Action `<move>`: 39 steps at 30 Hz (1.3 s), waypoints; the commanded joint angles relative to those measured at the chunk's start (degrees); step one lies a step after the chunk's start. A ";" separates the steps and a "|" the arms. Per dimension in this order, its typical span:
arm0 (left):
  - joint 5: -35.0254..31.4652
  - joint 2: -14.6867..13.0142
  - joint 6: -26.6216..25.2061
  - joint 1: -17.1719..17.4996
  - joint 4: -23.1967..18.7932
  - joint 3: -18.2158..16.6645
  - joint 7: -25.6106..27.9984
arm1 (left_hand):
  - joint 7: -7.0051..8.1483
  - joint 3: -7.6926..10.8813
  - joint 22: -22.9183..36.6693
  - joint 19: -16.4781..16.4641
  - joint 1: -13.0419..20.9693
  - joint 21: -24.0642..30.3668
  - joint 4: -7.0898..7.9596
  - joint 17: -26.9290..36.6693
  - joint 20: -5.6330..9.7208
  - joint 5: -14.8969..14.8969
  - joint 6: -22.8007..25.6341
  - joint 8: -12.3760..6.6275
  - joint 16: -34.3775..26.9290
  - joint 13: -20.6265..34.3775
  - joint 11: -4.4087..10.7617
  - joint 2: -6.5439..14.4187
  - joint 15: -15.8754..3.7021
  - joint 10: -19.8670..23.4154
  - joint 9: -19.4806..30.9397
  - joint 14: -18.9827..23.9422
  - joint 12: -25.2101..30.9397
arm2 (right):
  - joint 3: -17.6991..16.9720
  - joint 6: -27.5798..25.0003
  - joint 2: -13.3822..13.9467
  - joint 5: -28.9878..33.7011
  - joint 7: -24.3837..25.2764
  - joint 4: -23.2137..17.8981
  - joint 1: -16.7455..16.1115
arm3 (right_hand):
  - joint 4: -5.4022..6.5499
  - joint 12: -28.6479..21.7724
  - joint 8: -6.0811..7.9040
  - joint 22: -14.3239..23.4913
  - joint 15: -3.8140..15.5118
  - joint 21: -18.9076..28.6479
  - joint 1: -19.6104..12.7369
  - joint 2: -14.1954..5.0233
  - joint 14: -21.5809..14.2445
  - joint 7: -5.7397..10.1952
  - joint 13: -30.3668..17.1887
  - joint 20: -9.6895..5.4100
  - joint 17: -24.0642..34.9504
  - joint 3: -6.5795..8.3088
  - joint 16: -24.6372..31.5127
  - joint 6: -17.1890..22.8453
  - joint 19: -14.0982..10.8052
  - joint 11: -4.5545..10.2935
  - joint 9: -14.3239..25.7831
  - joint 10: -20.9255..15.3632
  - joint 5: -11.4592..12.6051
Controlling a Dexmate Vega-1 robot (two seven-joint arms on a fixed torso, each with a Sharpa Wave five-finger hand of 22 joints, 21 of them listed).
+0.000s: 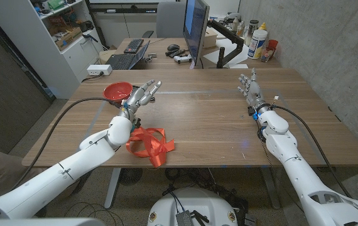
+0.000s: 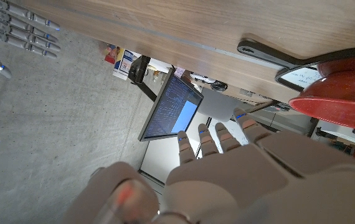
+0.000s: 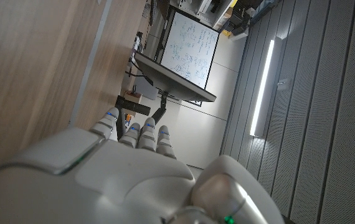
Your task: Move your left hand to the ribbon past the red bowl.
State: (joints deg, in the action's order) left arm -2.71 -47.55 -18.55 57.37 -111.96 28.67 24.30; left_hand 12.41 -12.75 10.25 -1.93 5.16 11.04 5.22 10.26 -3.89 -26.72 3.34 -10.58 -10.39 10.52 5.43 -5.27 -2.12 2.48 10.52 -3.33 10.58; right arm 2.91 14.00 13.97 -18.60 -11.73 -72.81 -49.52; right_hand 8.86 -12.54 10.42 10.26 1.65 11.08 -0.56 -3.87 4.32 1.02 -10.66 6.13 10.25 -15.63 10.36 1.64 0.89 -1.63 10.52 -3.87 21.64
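Left hand (image 1: 140,96) just beside red bowl (image 1: 117,91), fingers spread, empty; red ribbon (image 1: 149,145) nearer the robot, beside its forearm.

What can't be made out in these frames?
- Red bowl: near rim hidden by the left hand in head view; cut off at the edge in left wrist view.
- Ribbon: its left end lies under the left forearm.
- Right hand: palm unclear.
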 commanded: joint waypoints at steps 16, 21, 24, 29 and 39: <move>-15.71 0.09 -6.43 0.17 -0.79 4.85 3.08 | 0.13 -1.17 0.13 -1.42 0.44 0.66 0.07 0.12 1.05 -1.16 1.23 -0.80 -0.53 0.17 0.37 -0.60 -3.14 0.44 0.30 0.39 0.72 | 0.13 -0.64 -0.20 0.08 0.91 -0.50 -0.18 | -0.23 -0.10 0.47 0.09 -0.11 -0.11 -0.19 -1.63 0.70 -0.24 -0.20 0.11 0.23 -0.13 0.02 -0.01 0.62 -0.13 0.13 0.19 0.20; -16.69 0.52 -6.68 0.34 -0.45 4.91 3.23 | 0.08 -1.39 0.13 -1.75 0.44 0.75 0.08 0.13 1.24 -1.39 1.74 -0.99 -0.64 0.18 0.40 -0.68 -3.38 0.98 0.31 0.74 0.95 | 0.27 -0.72 -0.21 0.29 1.01 -0.44 -0.11 | -0.24 -0.10 0.47 0.09 -0.15 -0.10 -0.20 -1.64 0.70 -0.23 -0.20 0.16 0.22 -0.11 0.05 -0.02 0.68 -0.24 0.13 0.18 0.21; -19.52 0.74 -9.69 -0.04 -0.95 6.18 2.92 | 0.08 -1.45 0.13 -1.72 0.45 0.72 0.08 0.13 1.22 -1.47 1.90 -1.05 -0.65 0.18 0.44 -0.69 -3.36 0.96 0.31 0.78 0.95 | 0.34 -0.68 -0.32 0.34 1.10 -0.26 0.06 | -0.24 -0.10 0.46 0.09 -0.16 -0.10 -0.20 -1.63 0.71 -0.22 -0.20 0.19 0.22 -0.11 0.06 -0.04 0.70 -0.23 0.13 0.19 0.22; -23.85 0.60 -13.56 -0.83 -1.74 8.32 1.52 | 0.10 -1.49 0.13 -1.57 0.51 0.65 0.08 0.13 1.08 -1.58 2.02 -1.09 -0.64 0.18 0.37 -0.65 -3.30 0.98 0.32 0.79 0.95 | 0.55 -0.51 -0.45 0.38 1.05 -0.15 0.33 | -0.25 -0.08 0.47 0.09 -0.16 -0.08 -0.21 -1.63 0.72 -0.19 -0.20 0.17 0.22 -0.11 0.08 -0.04 0.72 -0.37 0.13 0.25 0.22; -24.32 1.96 -17.43 -0.65 -3.33 8.71 -0.65 | 0.02 -1.68 0.14 -0.62 0.60 0.26 0.23 0.14 -0.07 -2.10 1.54 -0.81 -0.22 0.18 -0.33 -0.17 -2.09 0.37 0.31 -0.31 0.75 | 0.53 -0.41 -0.25 0.45 1.20 -0.24 0.45 | -0.26 -0.07 0.45 0.09 -0.29 -0.07 -0.22 -1.63 0.76 -0.25 -0.20 0.22 0.22 -0.09 0.11 -0.12 0.82 -0.57 0.13 0.30 0.24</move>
State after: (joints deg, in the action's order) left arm -24.97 -46.59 -32.06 56.80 -114.04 36.30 25.39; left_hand 12.49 -13.93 10.25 -2.54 5.39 11.48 5.30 10.25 -3.34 -28.45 4.94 -11.47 -10.62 10.52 5.20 -5.50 -1.94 2.92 10.52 -3.01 11.26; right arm 3.37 13.40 13.63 -18.31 -10.71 -73.14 -49.31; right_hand 8.86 -12.54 10.42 10.26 1.34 11.08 -0.56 -3.87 4.62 0.81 -10.67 6.03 10.25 -15.63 10.36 1.43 1.40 -2.04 10.52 -3.48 21.64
